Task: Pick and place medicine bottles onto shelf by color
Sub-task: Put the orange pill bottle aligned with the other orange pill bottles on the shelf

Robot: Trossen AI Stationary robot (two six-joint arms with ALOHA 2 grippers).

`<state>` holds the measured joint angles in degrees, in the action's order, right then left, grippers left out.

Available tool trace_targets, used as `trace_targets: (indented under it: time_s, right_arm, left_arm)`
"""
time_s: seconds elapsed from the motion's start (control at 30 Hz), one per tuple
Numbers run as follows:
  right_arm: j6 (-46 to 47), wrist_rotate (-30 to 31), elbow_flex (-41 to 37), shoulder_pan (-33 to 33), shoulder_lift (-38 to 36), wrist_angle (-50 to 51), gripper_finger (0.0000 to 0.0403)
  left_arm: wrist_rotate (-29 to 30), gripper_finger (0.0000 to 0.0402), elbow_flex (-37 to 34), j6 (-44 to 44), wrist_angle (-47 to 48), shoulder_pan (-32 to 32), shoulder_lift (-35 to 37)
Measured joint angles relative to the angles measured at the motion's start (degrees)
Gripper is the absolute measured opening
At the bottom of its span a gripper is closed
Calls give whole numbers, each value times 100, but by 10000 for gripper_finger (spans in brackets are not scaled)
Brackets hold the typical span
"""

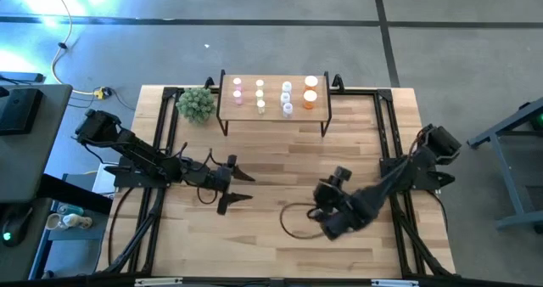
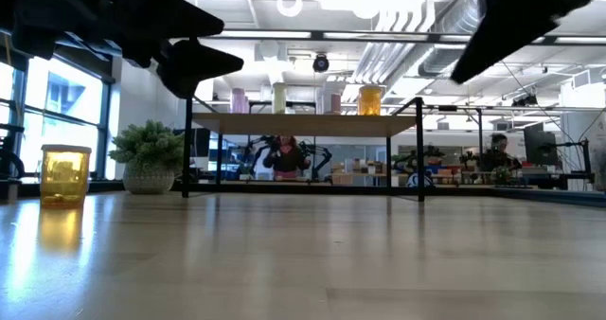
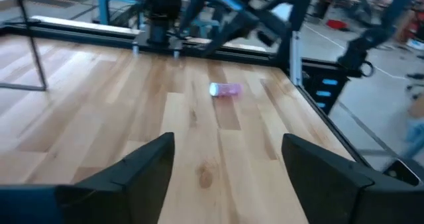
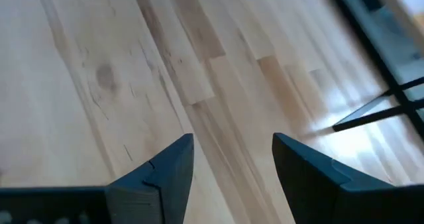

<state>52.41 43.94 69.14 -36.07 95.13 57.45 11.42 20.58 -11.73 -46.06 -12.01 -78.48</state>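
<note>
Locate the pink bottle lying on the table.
Left wrist view: the pink bottle lies on its side on bare wood, ahead of the left gripper, near the table's black frame.

Two dark fingers [image 3: 142, 168] of the left gripper [image 3: 228, 168] are being held wide apart over the wooden table [image 3: 99, 111], and nothing is being held between them. A small pink bottle [image 3: 226, 90] is being seen lying on its side on the wood, well ahead of the fingers and near the black rail [image 3: 199, 45] at the table's far edge. Past the rail, the other dark arm [image 3: 225, 12] and some blue stands [image 3: 109, 5] are being shown, but they are too blurry to be made out well.
</note>
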Motion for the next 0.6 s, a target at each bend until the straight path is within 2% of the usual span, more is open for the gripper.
trace_targets:
  time_s: [0.17,0.47,0.6]
  right_arm:
    - [985,718,-25,-616,-4,476,197]
    - [2335,1530,1,-1198,-7,1750,197]
    - [2603,1965,127,-1229,-11,2156,197]
  left_arm:
    - [434,293,0,-2,-2,0,0]
    - [593,296,215,809,74,-4,124]
    - [593,296,585,833,1146,-11,418]
